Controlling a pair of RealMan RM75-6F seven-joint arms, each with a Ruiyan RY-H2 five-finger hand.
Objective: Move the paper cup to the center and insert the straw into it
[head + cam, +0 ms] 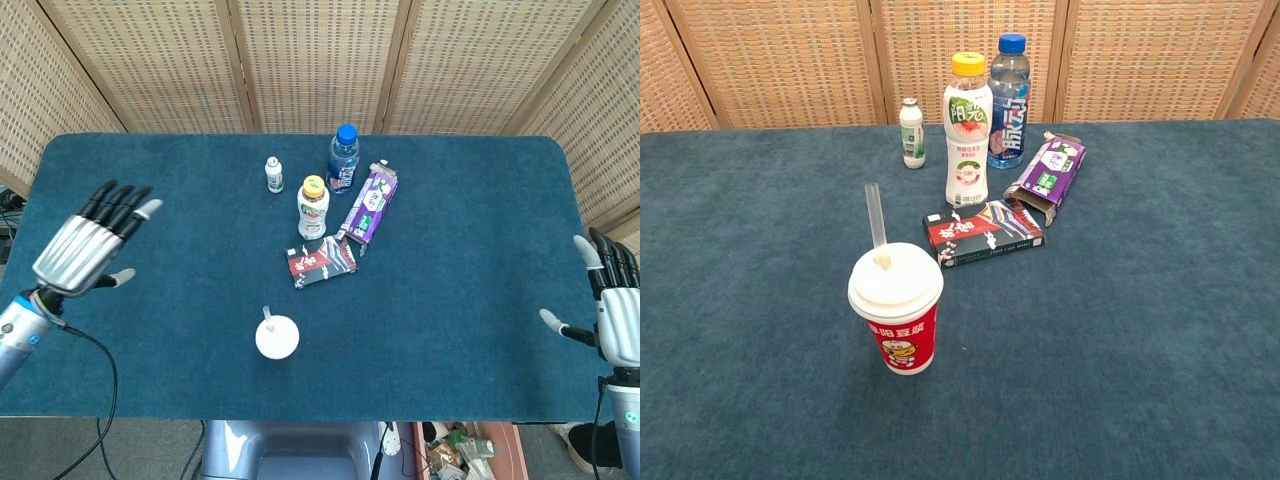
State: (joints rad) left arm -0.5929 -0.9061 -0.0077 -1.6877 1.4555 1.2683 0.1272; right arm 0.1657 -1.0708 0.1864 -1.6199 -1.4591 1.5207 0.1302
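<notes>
The paper cup [895,311] stands upright on the blue table [470,240], a little toward 6 o'clock of the table's middle, red-walled with a white lid. The straw [875,216] pokes up through the lid near its 11 o'clock edge and leans only slightly off upright. In the head view the cup [277,337] shows as a white disc with the straw [266,315] rising at its 11 o'clock side. Toward 1 o'clock from the cup lies a flat red-and-black box [983,232], apart from it. Beyond that box stands a white drink bottle with a yellow cap [968,143], with a blue-capped water bottle [1009,101] just beside it at its 1 o'clock and a small white bottle [911,133] off at its 10 o'clock. A purple carton [1047,176] lies on its side at the box's 1 o'clock. The left hand [89,248] hangs over the table's 9 o'clock edge, well apart from the cup, fingers spread wide and holding nothing. The right hand [612,312] is at the 4 o'clock edge, partly over the table, also spread wide and empty.
</notes>
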